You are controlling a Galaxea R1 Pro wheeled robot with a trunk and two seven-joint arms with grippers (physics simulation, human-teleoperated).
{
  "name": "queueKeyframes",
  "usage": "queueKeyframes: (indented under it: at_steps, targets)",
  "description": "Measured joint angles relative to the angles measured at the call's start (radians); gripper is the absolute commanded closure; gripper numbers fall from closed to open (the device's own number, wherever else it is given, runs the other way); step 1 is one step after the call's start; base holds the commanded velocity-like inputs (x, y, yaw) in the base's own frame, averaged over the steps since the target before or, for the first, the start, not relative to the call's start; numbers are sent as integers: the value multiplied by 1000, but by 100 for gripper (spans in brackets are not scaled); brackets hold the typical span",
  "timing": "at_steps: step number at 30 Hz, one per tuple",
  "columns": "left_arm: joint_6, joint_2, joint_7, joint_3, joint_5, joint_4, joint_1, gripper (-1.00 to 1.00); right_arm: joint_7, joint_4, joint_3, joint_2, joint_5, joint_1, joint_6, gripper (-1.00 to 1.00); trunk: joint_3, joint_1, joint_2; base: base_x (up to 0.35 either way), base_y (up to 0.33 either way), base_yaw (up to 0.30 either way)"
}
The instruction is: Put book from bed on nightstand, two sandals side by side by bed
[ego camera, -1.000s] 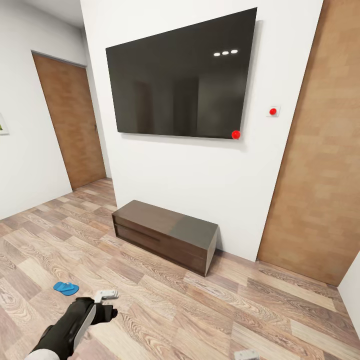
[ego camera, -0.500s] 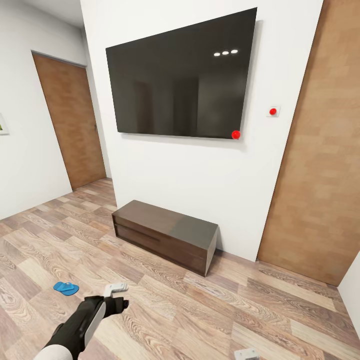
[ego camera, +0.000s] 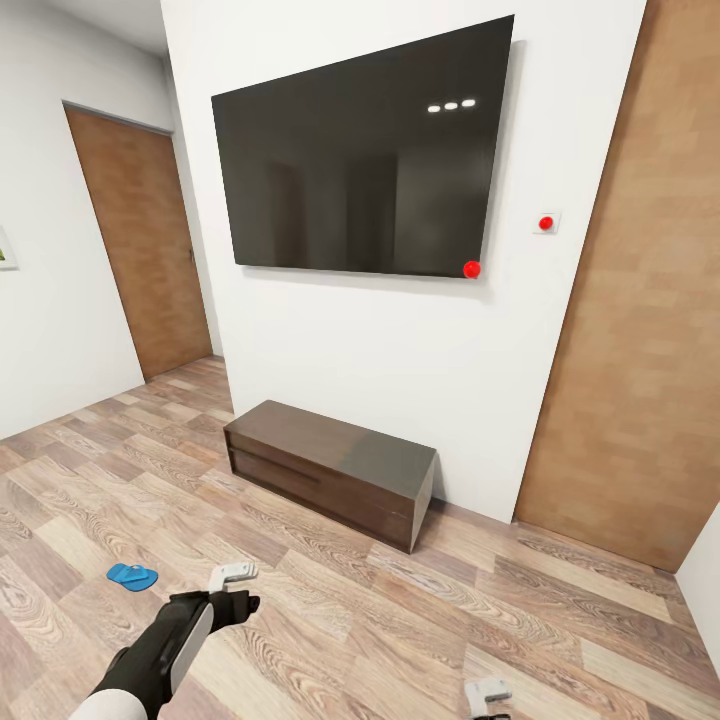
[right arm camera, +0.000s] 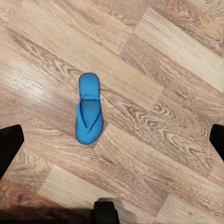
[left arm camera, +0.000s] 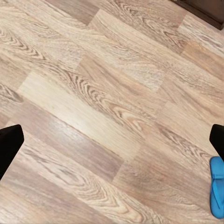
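the robot faces a white wall carrying a dark wall-mounted screen (ego camera: 365,150), with a low dark wooden bench (ego camera: 330,470) on the wood-plank floor (ego camera: 560,620) below it. the bed, the book and the nightstands lie outside these frames.

task objects: one blue sandal (ego camera: 132,576) lies flat on the floor, beside and apart from the left gripper (ego camera: 232,574). in the left wrist view this sandal (left arm camera: 216,186) sits at the frame edge, off the gripper axis. the right wrist view shows a blue sandal (right arm camera: 88,108) lying sole-down on the planks, roughly ahead of the right gripper (right arm camera: 112,140); whether this is the second sandal or the same one cannot be told.

tool state: both grippers are spread, with dark fingertips at opposite frame edges in each wrist view and nothing held between them. the right gripper (ego camera: 488,692) is low at the bottom edge of the head view.

step in hand, as judged: sandal pickup, approach phase; no grasp is made. the book step appears not yet started.

next move calls for: descend the right gripper over the sandal, align the jaws across the narrow sole, and close near the floor. a flat sole leaves little edge to grip, so a slip is likely.
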Motion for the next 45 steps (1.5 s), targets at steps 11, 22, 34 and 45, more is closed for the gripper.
queueKeyframes:
  at_steps: [11,22,34,45]
  targets:
    - [-1,0,-6,0,5,-1,1,-100,112,1,2,-4,4,-16,-7,-100,0,0,0,0,0,0]
    - [-3,1,-7,0,6,0,2,-100,164,0,6,-1,6,-18,-5,-100,0,0,0,0,0,0]
    - [-3,1,-8,0,6,0,2,-100,174,-2,8,0,7,-18,-5,-100,0,0,0,0,0,0]
    - [-10,0,-8,0,6,1,2,-100,176,-2,9,0,8,-18,-4,-100,0,0,0,0,-46,0]
